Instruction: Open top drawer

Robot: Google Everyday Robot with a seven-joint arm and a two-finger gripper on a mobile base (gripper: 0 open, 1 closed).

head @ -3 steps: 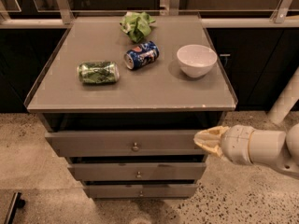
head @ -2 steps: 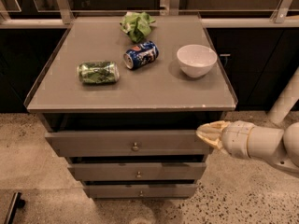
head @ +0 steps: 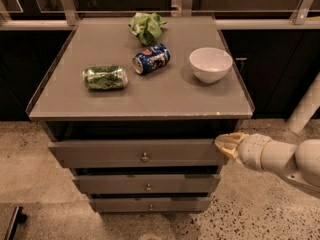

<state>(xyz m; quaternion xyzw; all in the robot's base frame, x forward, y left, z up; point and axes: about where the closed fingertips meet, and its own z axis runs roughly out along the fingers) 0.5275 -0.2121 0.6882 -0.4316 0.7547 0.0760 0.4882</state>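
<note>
Camera view: a grey cabinet fills the middle, its flat matte tabletop point(head: 165, 96) edged by a thin raised rim. The top drawer point(head: 100, 154) lies just below centre, toward 6 o'clock. It is a wide, plain grey panel with a small round metal knob point(head: 145, 157) in the middle and a dark gap above it under the tabletop. Beneath it, the middle drawer point(head: 115, 184) and the bottom drawer point(head: 125, 204) step in narrower, each with its own knob.

The gripper point(head: 225, 144), cream and rounded, sits at 4 o'clock at the top drawer's right end. It is shut, and nothing shows in its hold. Its smooth, pale arm point(head: 280, 156) runs off toward 3 o'clock.

On the tabletop, a green can point(head: 105, 77) lies on its side at 10 o'clock. A blue can point(head: 151, 59) lies tilted near 12, and a crumpled green bag point(head: 146, 26) sits beyond it. A glossy white bowl point(head: 210, 64) stands at 1 o'clock. The floor point(head: 30, 184) is speckled stone.
</note>
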